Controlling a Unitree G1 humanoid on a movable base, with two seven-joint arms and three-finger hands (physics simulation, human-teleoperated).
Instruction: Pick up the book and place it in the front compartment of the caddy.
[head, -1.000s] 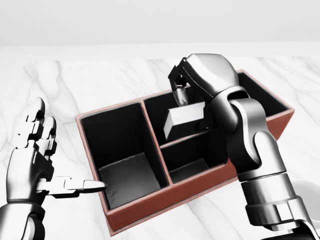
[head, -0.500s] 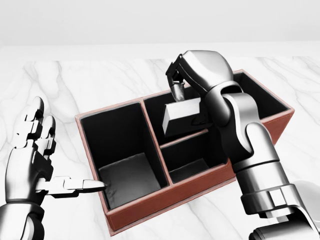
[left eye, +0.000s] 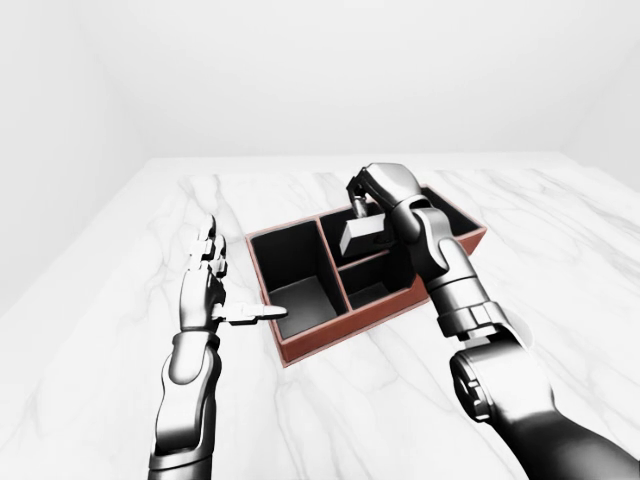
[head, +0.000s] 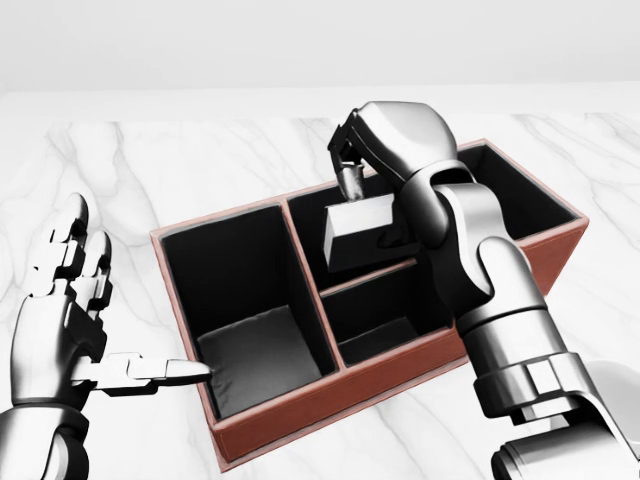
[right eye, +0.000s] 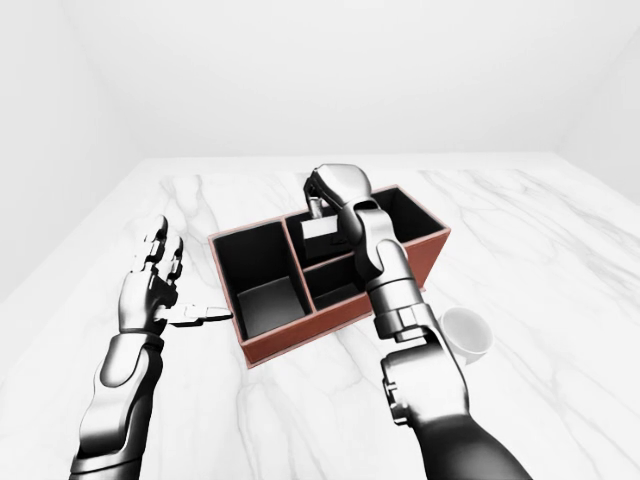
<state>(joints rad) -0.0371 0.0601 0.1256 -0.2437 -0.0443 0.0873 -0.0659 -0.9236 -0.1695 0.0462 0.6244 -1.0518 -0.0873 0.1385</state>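
Bench (left eye: 560, 250): white marble with grey veining, filling most of every view, its far edge running straight across the upper part of the eye views. Walls (left eye: 300, 70): plain white, meeting at soft corners at the left and right of the eye views. Light: even and diffuse, casting faint shadows. White cup (right eye: 466, 333): sitting on the bench, lower right in the right-eye view.

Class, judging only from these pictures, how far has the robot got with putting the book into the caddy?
Done: the book is picked up, gripped by the right hand. In hand: it hangs over the caddy, above the divider between its two smaller compartments. Left: lowering it into the back compartment and releasing. The left hand is open beside the caddy.
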